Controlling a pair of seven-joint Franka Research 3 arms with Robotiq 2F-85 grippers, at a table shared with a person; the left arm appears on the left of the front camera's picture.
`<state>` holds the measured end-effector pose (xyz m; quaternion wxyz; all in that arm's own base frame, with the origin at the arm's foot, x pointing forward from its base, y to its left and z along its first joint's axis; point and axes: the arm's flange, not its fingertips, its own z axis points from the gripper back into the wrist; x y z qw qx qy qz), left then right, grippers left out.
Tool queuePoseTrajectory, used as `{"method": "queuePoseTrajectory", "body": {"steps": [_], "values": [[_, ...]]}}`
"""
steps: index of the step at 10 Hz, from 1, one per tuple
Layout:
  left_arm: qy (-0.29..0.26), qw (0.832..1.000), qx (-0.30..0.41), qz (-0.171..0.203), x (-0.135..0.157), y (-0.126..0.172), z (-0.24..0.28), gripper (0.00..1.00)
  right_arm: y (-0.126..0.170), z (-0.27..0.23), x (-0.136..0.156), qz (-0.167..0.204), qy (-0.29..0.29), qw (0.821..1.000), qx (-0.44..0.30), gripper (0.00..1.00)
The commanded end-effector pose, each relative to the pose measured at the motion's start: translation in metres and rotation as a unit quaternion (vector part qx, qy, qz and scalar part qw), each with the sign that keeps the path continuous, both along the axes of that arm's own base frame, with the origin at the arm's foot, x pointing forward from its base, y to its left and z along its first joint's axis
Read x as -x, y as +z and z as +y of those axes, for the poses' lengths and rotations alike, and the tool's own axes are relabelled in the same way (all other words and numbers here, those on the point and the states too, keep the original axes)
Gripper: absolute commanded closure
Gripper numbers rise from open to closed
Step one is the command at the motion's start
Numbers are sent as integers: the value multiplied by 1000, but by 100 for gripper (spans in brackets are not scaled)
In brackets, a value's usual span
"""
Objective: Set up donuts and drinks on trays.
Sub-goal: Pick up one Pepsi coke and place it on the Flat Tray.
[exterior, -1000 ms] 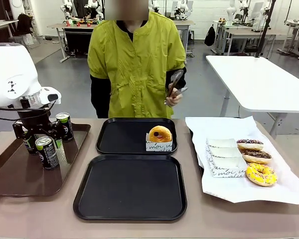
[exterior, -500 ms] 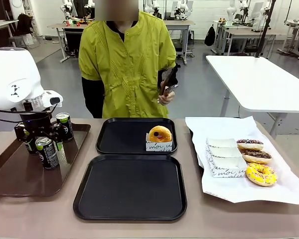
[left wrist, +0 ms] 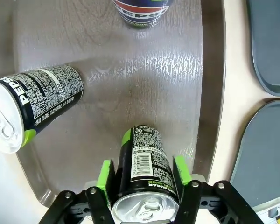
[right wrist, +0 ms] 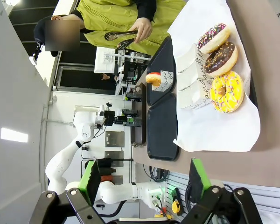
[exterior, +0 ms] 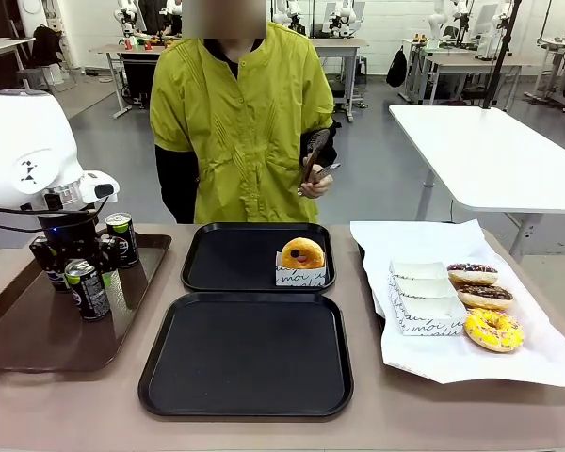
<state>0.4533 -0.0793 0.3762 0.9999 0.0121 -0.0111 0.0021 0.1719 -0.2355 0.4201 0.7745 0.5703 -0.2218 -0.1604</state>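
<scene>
Three black Pepsi cans stand on the brown tray. My left gripper comes down over the nearest can, its green pads pressed against both sides; this same can shows in the front view. Two other cans stand free nearby. One golden donut in a paper sleeve sits on the far black tray. The near black tray is bare. My right gripper hangs open, high above the table.
Three donuts and several white paper sleeves lie on white paper at the right. Across the table, a person in a yellow-green top holds tongs at chest height.
My left gripper's pads have closed in on the nearest can, which shifted slightly left. The person stepped left and drew the tongs closer to the chest.
</scene>
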Motion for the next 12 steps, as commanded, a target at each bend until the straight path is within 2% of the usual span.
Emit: {"method": "queuePoseTrajectory", "body": {"steps": [1,4,5,6,7,9,10,12], "values": [[18,1000,-13,6,4,1,-5,47,0,1,0,-5,2,1000,-3,0],[22,999,-21,15,2,4,-6,74,0,1,0,-5,2,1000,-3,0],[28,999,-20,11,3,3,-7,80,0,1,0,-5,2,1000,-3,0],[38,999,-13,36,3,9,-8,77,0,1,0,-5,2,1000,-3,0],[33,999,-7,36,7,34,-10,77,0,1,0,-5,2,1000,-3,0],[13,1000,16,17,27,105,-16,77,0,1,0,-5,2,1000,-3,0],[10,1000,21,3,37,128,-17,77,0,1,0,-5,2,1000,-3,0],[11,999,21,-27,54,155,-18,77,0,1,0,-5,2,1000,-3,0]]}}
